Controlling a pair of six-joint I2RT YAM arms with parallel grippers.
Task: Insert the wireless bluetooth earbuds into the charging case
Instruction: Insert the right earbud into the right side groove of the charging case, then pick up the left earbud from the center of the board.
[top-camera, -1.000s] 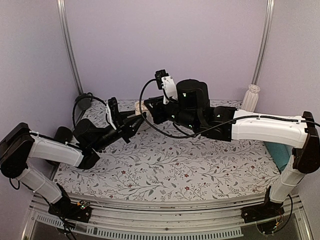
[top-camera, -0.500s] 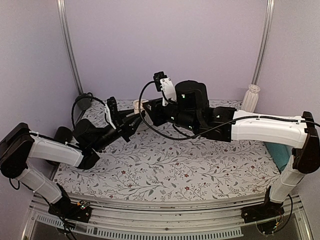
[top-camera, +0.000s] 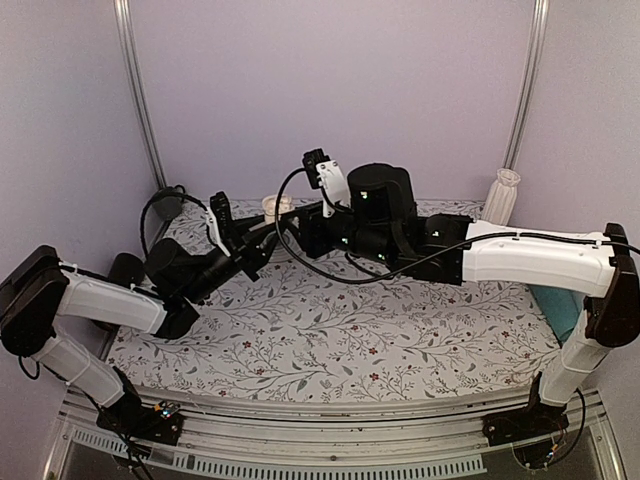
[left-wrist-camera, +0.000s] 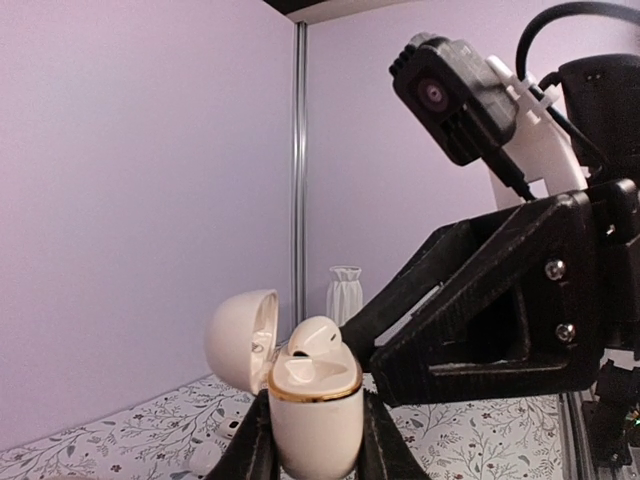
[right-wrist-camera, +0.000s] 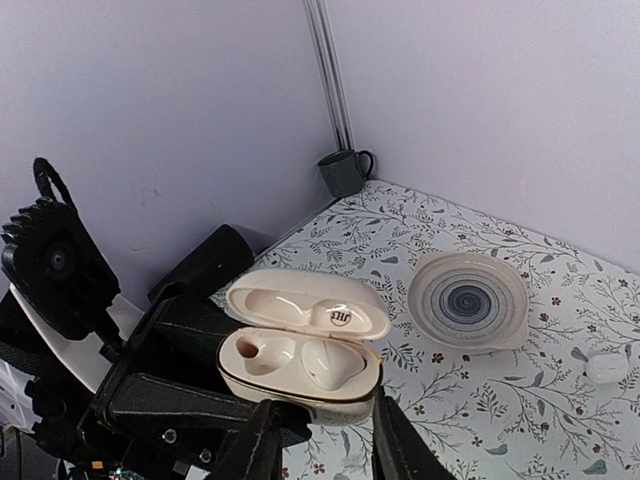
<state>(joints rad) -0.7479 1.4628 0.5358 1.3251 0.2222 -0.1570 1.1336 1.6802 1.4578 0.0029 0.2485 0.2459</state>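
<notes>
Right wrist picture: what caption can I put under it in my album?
Open charging case held above the flowery table, one earbud in, one well empty.

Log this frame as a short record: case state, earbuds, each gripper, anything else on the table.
case: held above the table, lid open
earbud: one seated in the case; other well empty
white piece: small, lying on the table, possibly the second earbud
left gripper: shut on the case body
right gripper: open, fingers close to the case, holding nothing
other: plate, mug
</notes>
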